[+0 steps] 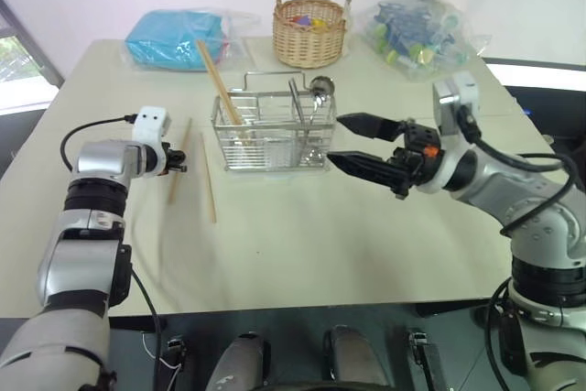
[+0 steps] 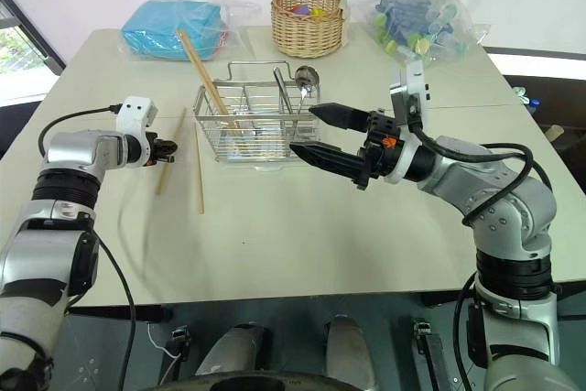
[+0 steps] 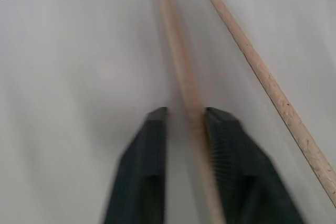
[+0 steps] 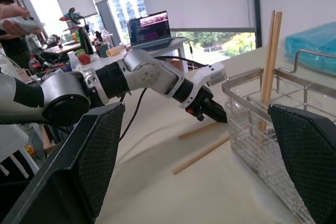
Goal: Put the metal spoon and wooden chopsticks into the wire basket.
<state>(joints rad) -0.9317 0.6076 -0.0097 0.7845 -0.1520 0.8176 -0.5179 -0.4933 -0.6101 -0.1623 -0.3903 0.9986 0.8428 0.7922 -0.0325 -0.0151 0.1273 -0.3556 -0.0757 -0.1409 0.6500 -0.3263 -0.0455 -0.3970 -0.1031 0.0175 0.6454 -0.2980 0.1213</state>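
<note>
Now — chopstick (image 3: 186,77) between left gripper (image 3: 185,124) fingers

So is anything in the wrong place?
Yes. Two wooden chopsticks lie loose on the table beside the wire basket, not in it. The left gripper is closing on one. Others already stand inside.

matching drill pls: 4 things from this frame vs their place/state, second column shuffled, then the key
1. left gripper
2. right gripper
3. metal spoon
4. wicker basket

A. standing in the wire basket
B. at the table's far edge
C. open, empty, beside the wire basket
D. closing on a chopstick lying on the table

Pairs: 1-D, 2-C, 3-A, 4-B
</note>
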